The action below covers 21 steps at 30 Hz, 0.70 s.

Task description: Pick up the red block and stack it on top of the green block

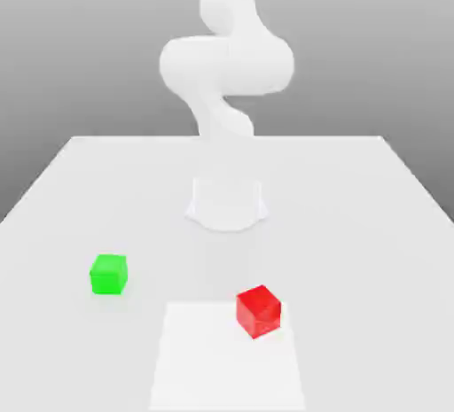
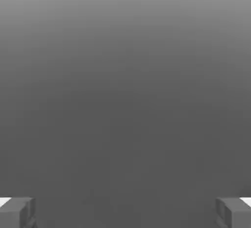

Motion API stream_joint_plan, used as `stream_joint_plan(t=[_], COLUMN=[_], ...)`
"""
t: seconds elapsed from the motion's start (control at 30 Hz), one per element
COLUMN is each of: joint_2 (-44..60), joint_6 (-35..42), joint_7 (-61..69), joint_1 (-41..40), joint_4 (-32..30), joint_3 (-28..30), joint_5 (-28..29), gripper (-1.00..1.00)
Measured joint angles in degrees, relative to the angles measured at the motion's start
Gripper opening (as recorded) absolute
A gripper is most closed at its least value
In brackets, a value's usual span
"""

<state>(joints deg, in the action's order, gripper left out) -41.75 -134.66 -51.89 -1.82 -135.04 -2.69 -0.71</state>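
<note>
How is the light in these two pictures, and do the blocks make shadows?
Exterior view: soft, even light; the red block and the green block cast only faint shadows on the white table, and the arm looks washed out. Hand view: a plain grey gradient, darker toward the open end effector.

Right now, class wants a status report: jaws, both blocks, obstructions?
Gripper open, nothing held. Red block on table, apart from green block. Nothing between them.
</note>
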Motion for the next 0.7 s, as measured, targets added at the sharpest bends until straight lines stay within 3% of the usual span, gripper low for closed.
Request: stream_joint_plan(t=[0.7], joint_2=[35.33], joint_6=[-24.66], joint_7=[-53.83], joint_1=[-10.17], joint_4=[-27.81], joint_3=[-17.79], joint_5=[-3.28], gripper=[0.0])
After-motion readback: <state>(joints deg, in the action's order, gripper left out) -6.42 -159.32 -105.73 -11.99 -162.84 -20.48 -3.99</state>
